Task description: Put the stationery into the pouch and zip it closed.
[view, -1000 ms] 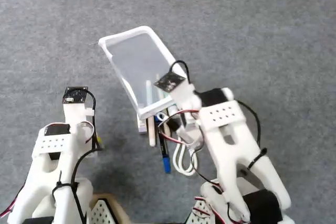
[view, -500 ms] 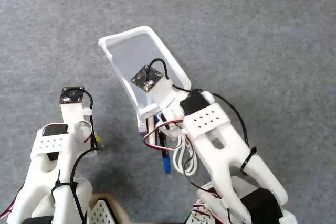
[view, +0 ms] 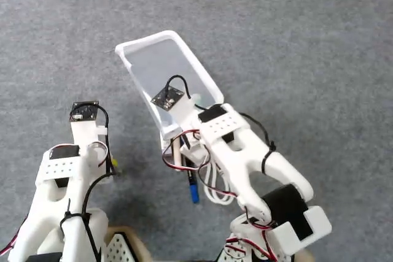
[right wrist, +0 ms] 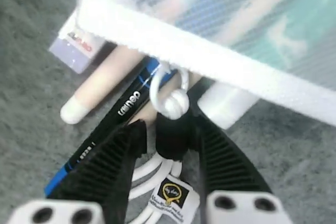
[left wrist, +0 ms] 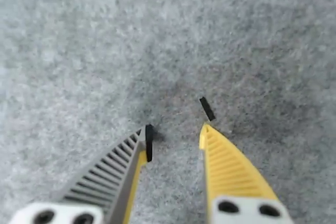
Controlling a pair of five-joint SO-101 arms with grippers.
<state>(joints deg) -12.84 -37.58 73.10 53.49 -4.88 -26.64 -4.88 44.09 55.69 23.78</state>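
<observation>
The grey felt worktop (view: 319, 59) carried everything. The right arm (view: 245, 151) stretched over its middle and covered the near end of the pouch in the high view. The left arm (view: 67, 170) stood well apart, to the side. The pouch (view: 159, 65), clear with a white border, lay flat and askew near the middle, its mouth turned toward the arms and unzipped.

The stationery poked out of that mouth onto the worktop, across the zip line. There was a beige stick (right wrist: 105, 85), a black-and-blue pen (right wrist: 113, 124), a fat white tube (right wrist: 226, 103) and a small purple-and-white block (right wrist: 79, 48). A looped white cord (view: 212, 191) lay beside the pen.

The right tool (right wrist: 166, 123) sat at the pouch mouth with its jaws a little apart. The white pull ring (right wrist: 176, 100) hung just ahead of the fingertips, ungripped. A dark shape sat between the jaws, but I could not tell what it was.

The left tool (left wrist: 176, 135) hovered over bare felt, parted about as far and empty.
</observation>
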